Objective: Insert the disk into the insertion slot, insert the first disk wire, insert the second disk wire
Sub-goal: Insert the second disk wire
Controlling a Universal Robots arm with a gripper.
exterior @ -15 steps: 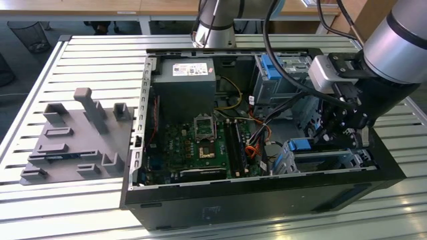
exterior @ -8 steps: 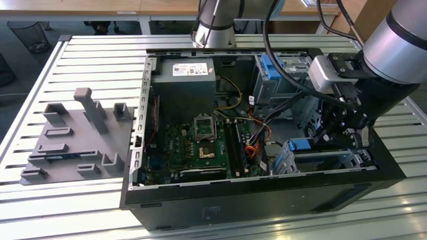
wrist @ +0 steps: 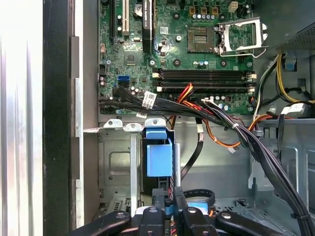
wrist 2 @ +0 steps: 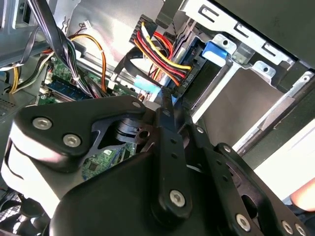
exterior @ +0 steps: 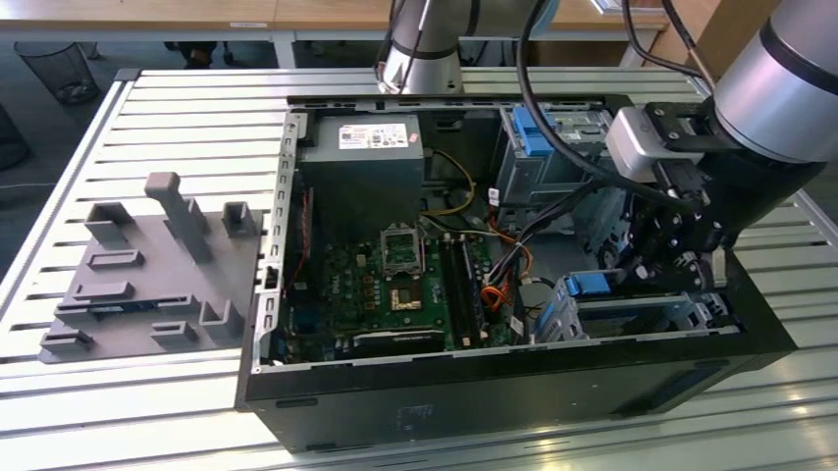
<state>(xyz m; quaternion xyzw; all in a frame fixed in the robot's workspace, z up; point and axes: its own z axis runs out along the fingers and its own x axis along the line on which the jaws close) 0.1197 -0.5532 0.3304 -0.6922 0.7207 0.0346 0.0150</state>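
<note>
Slatted metal table (exterior: 157,108): open PC case (exterior: 524,392) and grey fixture plate (exterior: 144,285) side by side.

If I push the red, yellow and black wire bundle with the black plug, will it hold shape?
Probably not: the red, yellow and black wire bundle curves loosely, so looks floppy. Thin strands suggest it is light, maybe springy.

My arm (exterior: 799,83) is a fat, round, shiny grey tube. Near my wrist sits a small white box (exterior: 633,142), and thick black cables (exterior: 556,118) loop past it. My gripper (wrist: 170,211) is black, made of flat metal bars joined by round silver screws (wrist 2: 177,198). A pale round part beside the bars may be a cover (wrist 2: 24,152).
</note>
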